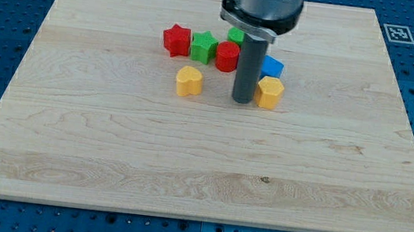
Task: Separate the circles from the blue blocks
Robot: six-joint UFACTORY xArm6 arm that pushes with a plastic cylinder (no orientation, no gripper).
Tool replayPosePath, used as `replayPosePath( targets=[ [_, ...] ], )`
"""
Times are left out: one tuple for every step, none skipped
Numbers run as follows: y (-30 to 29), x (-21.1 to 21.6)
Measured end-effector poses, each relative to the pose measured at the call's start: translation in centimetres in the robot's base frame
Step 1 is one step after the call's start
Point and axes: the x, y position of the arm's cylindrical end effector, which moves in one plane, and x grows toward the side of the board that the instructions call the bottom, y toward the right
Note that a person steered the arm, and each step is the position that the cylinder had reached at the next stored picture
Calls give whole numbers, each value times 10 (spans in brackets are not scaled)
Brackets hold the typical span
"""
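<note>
Red circle block [227, 57]: upper middle of the wooden bench [110, 144], touching the green star block [203, 46].
Blue block [273, 66]: right of the rod, above the yellow hexagon block [270, 93].
Others: red star block [176, 40]; yellow heart block [189, 81]; green block [236, 35], partly hidden.
End effector: plain rod, no jaws, holds nothing; my tip [241, 101] just left of the yellow hexagon block.

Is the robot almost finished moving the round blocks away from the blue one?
Not yet. Nothing looks separated: the red circle block sits close to the blue block, only the rod between them. My tip is down beside the yellow block. Pushing the circle clear remains.
</note>
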Motion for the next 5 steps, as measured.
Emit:
replayPosePath(
  targets=[
    [-21, -13],
    [-32, -42],
    [-27, -78],
    [-20, -103],
    [-14, -117]
  ],
)
